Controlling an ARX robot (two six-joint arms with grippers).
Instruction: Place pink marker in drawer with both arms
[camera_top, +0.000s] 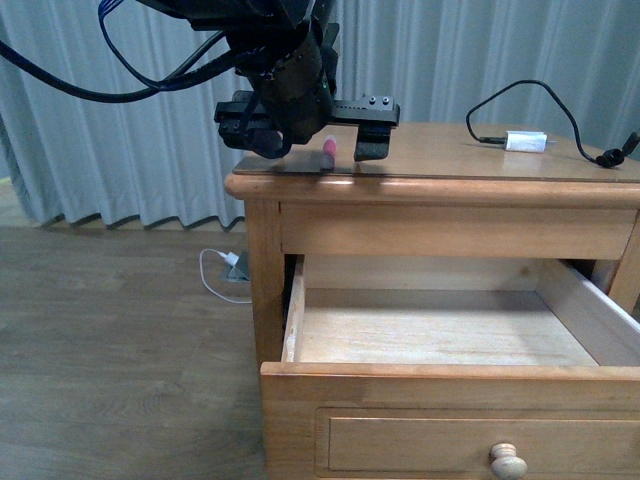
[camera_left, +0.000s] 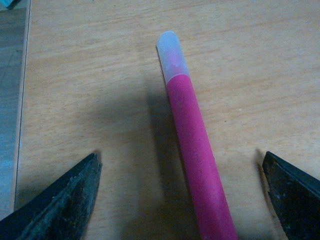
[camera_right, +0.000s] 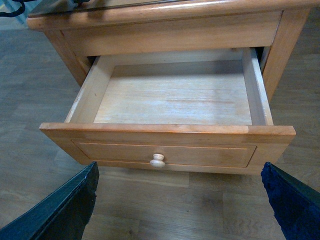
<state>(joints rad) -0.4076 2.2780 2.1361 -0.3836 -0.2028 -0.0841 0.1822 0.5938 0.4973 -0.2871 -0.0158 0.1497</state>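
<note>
The pink marker (camera_top: 328, 150) lies on the cabinet top near its left front edge, its pale cap pointing away from the wrist camera. My left gripper (camera_top: 318, 148) is open and down over it, one finger on each side and both apart from it. In the left wrist view the marker (camera_left: 192, 145) runs between the fingertips (camera_left: 85, 175) of the left gripper (camera_left: 180, 161). The drawer (camera_top: 450, 372) is pulled out wide, its pale inside bare. In the right wrist view my right gripper (camera_right: 179, 172) is open and empty in front of the drawer (camera_right: 165, 129) and its knob (camera_right: 157, 160).
A white adapter with a black cable (camera_top: 525, 141) lies at the right of the cabinet top (camera_top: 450, 165). A white charger (camera_top: 232, 262) lies on the wooden floor left of the cabinet. Grey curtains hang behind.
</note>
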